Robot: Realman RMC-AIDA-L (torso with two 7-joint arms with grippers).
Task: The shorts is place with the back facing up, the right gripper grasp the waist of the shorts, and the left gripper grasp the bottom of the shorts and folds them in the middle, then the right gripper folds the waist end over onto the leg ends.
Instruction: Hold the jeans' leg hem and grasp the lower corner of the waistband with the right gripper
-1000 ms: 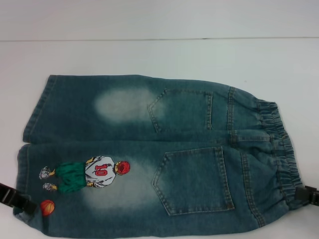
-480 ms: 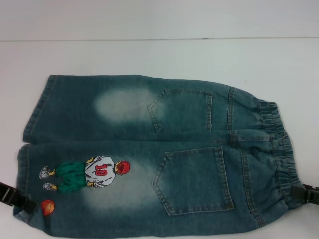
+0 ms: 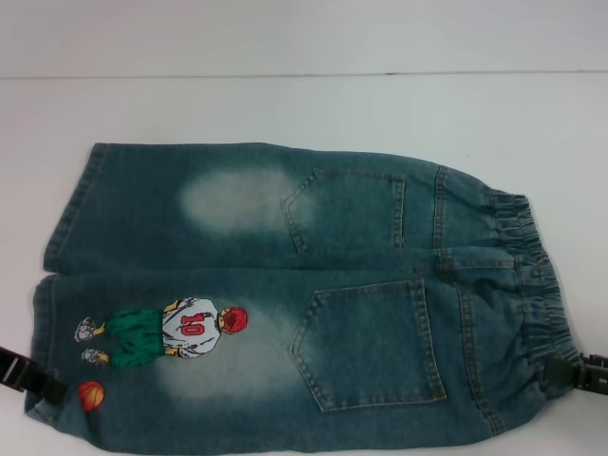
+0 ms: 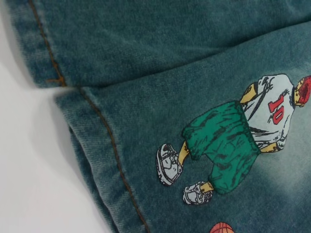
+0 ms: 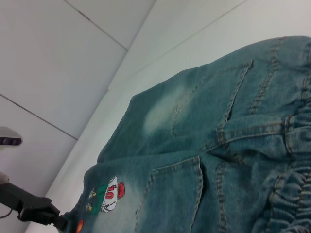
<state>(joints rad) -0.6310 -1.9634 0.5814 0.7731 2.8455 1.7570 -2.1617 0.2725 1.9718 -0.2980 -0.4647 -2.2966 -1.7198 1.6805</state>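
A: Where are the shorts (image 3: 285, 294) being kept, and how are they being presented?

B: They are being spread flat on the white table (image 3: 304, 104), filling the lower two thirds of the head frame. The back is being shown upward, since both back pockets are being seen. The waist (image 3: 532, 285) is being turned toward the right edge of the frame, and the leg ends (image 3: 57, 256) toward the left, so that each end is being offered to the arm on its own side.

A: Where is the left gripper (image 3: 38, 385) being held?

B: At the lower left of the head frame, at the hem of the printed leg, just beside the orange ball (image 3: 91, 394). It is also being seen at the lower left of the right wrist picture. Its fingers are being kept closed on the denim.

A: And the right gripper (image 3: 579, 370)?

B: It is being kept at the lower right edge, touching the near corner of the ruffled band. Its opening cannot be told.

A: Which step is being judged to be in hand?

B: The near edge is probably being seized at both ends, so that it can be carried over for the middle fold. No fold is being shown yet.
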